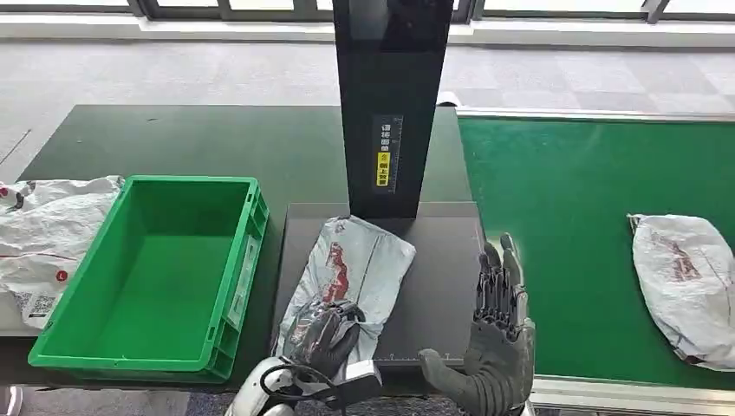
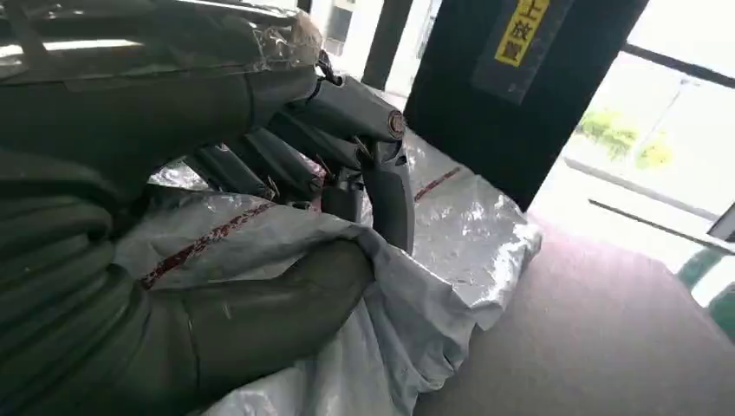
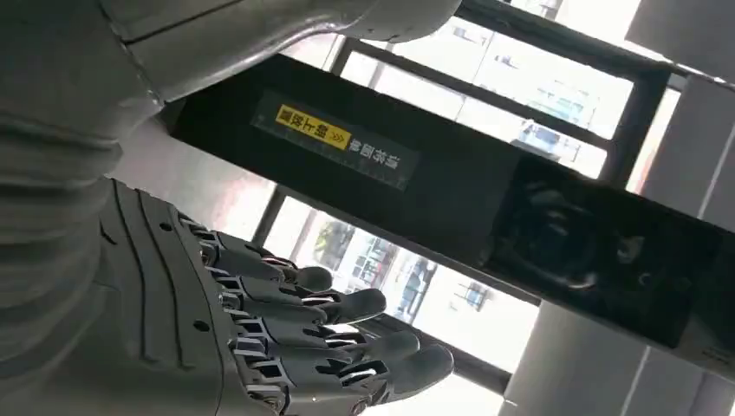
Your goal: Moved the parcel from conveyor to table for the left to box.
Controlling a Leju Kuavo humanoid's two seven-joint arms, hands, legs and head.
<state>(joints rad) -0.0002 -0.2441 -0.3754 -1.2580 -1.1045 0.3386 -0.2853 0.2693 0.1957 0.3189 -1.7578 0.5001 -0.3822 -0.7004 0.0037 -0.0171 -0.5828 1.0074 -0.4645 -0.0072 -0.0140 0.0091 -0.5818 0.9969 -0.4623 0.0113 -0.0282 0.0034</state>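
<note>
Left hand [image 1: 322, 336] clamps the near end of the grey poly-mailer parcel [image 1: 360, 260], low in the centre of the head view, and the left wrist view confirms it: thumb under a fold of the plastic, fingers [image 2: 381, 165] pressed over the top. The parcel lies on the dark scanning platform [image 1: 442, 277] at the foot of the black upright column [image 1: 390, 95], so the conveyor-to-table part looks done and the boxing step seems to be in hand. Right hand [image 1: 496, 347] stands beside the platform at lower centre-right, fingers extended and apart, holding nothing. Next move, by my reading: lift the parcel clear of the platform and carry it across to the green crate [image 1: 156, 269] at lower left, high enough to pass the crate's near wall, with the slack bag likely to sag and drag. Another parcel [image 1: 685, 277] waits on the green conveyor belt [image 1: 572, 191] at far right, and more mailers [image 1: 43, 234] pile at the left edge. The dark table [image 1: 199, 143] backs onto pale carpet tiles and a window line along the top.
</note>
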